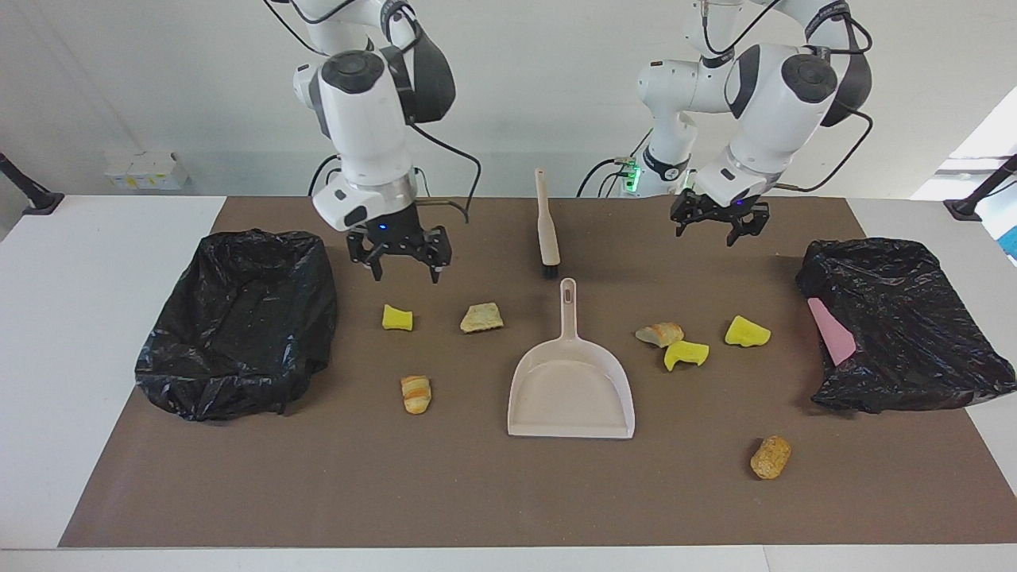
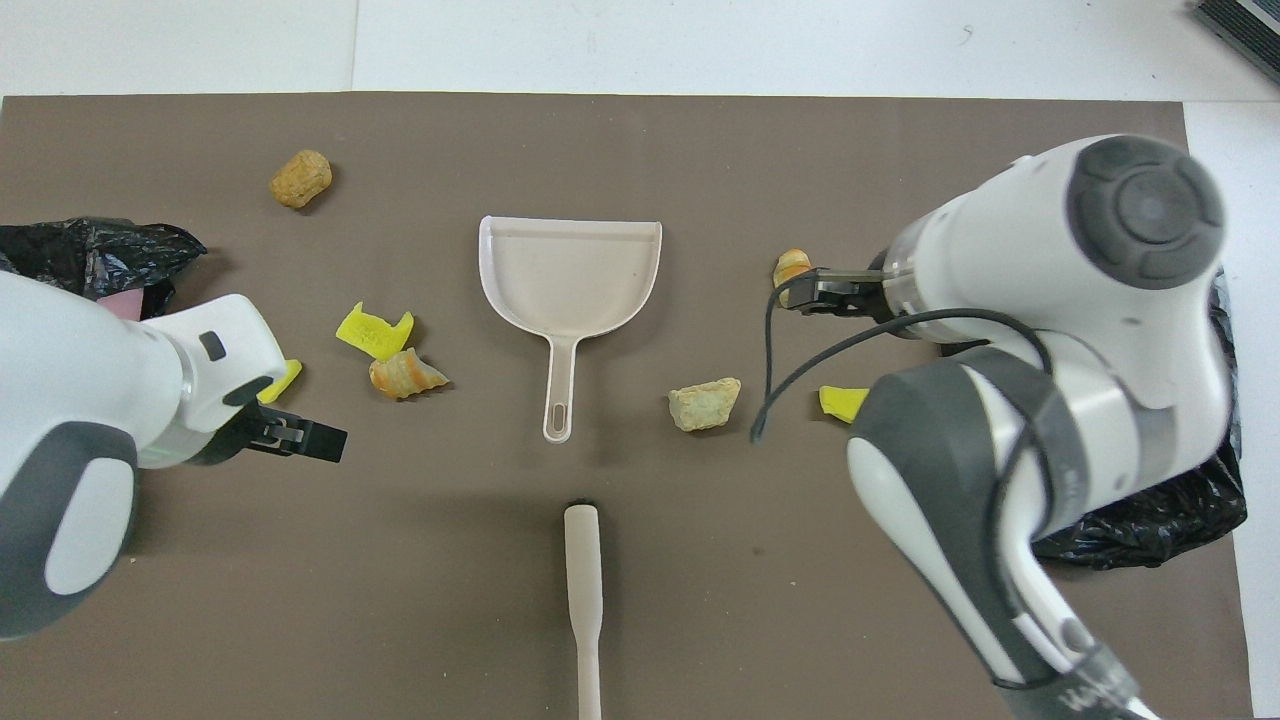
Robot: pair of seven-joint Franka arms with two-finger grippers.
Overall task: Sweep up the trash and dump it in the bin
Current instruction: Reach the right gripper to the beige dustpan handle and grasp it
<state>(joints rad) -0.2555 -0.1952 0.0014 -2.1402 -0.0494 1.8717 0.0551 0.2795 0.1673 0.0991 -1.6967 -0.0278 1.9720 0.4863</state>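
Brown mat (image 1: 318,492) covers most of the white table (image 1: 79,318), bare strips at both ends. Pink flat piece (image 1: 832,332) near the mat's edge, left arm's end. Small white boxes (image 1: 147,170), maybe sockets, by the wall at the right arm's end. Black post mount (image 1: 32,197) on the corner near them

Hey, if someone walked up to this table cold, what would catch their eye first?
Probably the pale beige plastic dustpan lying mid-table, with the long-handled brush nearer the robots. Next, the bright yellow sponge chunks and tan bread-like lumps scattered around it on the brown mat. Two crumpled black bin bags sit at the table's ends, while the left gripper and right gripper hover empty.
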